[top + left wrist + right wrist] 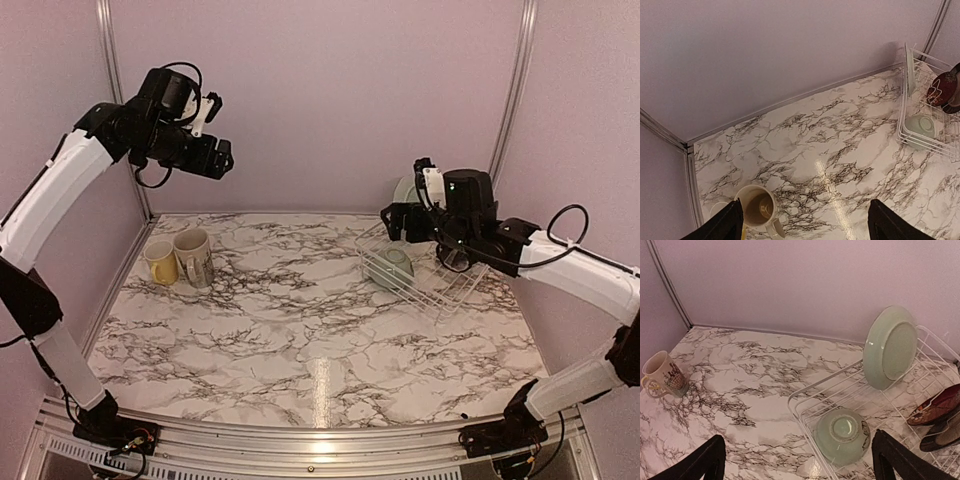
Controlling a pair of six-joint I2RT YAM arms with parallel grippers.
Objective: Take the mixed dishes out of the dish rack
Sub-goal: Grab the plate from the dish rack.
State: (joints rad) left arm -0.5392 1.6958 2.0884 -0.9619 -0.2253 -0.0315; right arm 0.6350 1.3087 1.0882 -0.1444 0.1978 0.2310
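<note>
The white wire dish rack [440, 300] stands at the right. A pale-green bowl [390, 266] lies upside down in its near-left corner, and a pale-green plate [404, 190] stands on edge at its back. The red plate [935, 407] leans at the rack's right side and is hidden in the top view by my right arm. The yellow mug [160, 262] and the cream printed mug [194, 256] stand on the table at the far left. My right gripper [398, 222] is open and empty above the bowl [842, 434]. My left gripper [222, 158] is open and empty, high above the mugs.
The marble-patterned table [290, 320] is enclosed by lilac walls with aluminium posts [110, 60] in the back corners. The rack rim [825, 381] rises above the tabletop. In the left wrist view, the cream mug [757, 207] is beside the left finger.
</note>
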